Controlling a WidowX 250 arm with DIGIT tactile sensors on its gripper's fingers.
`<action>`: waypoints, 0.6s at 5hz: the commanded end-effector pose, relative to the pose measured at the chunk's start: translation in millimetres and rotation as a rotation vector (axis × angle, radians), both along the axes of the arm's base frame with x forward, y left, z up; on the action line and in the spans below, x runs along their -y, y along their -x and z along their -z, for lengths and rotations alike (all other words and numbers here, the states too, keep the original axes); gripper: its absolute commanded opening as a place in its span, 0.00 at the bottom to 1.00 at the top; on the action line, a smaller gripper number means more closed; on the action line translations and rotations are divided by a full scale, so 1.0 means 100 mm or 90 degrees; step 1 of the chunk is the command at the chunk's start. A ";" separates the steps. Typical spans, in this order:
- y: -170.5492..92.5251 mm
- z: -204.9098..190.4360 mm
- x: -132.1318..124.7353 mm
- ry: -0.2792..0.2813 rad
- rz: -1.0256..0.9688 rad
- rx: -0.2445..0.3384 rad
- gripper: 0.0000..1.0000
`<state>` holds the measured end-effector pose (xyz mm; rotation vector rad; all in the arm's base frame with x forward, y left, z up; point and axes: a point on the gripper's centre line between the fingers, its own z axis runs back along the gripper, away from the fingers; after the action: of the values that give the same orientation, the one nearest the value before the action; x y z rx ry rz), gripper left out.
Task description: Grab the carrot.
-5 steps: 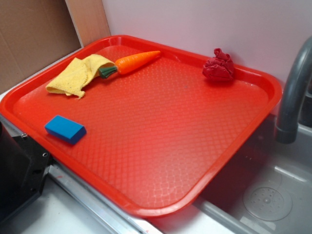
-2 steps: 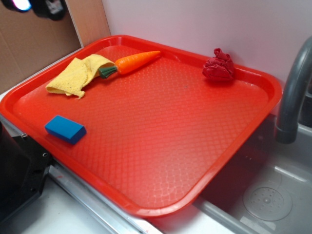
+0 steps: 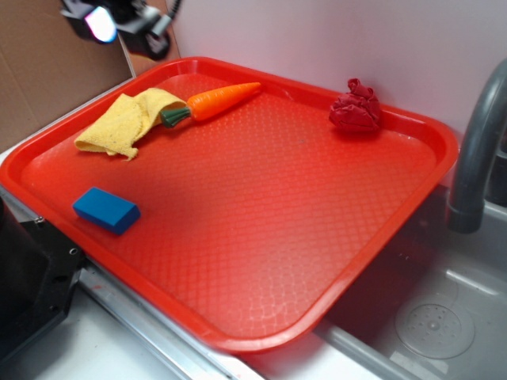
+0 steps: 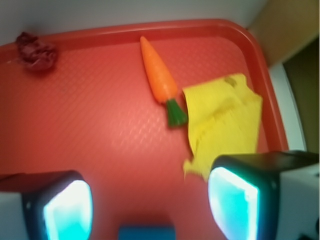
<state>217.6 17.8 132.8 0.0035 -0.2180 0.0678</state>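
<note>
carrot (image 3: 214,100) on tray (image 3: 261,237), gripper (image 4: 150,205) spread above

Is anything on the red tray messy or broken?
Nothing looks broken or spilled. The yellow cloth is crumpled rather than folded, its edge beside the carrot stem. A wrinkly dark red lump sits alone near the tray back rim.

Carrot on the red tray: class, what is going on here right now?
A robot hand hangs open above the red tray, holding nothing. The carrot lies untouched near the tray's far edge, its green stem end against a yellow cloth. A blue block and a dark red lump also sit on the tray.
</note>
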 end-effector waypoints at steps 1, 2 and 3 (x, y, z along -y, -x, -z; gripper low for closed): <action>-0.46 0.36 -0.17 -0.013 0.041 0.029 1.00; -0.59 0.53 -0.20 -0.038 0.043 0.021 1.00; -0.70 0.70 -0.22 -0.049 0.056 0.010 1.00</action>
<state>274.2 40.3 46.4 0.0670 -0.1730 -0.0261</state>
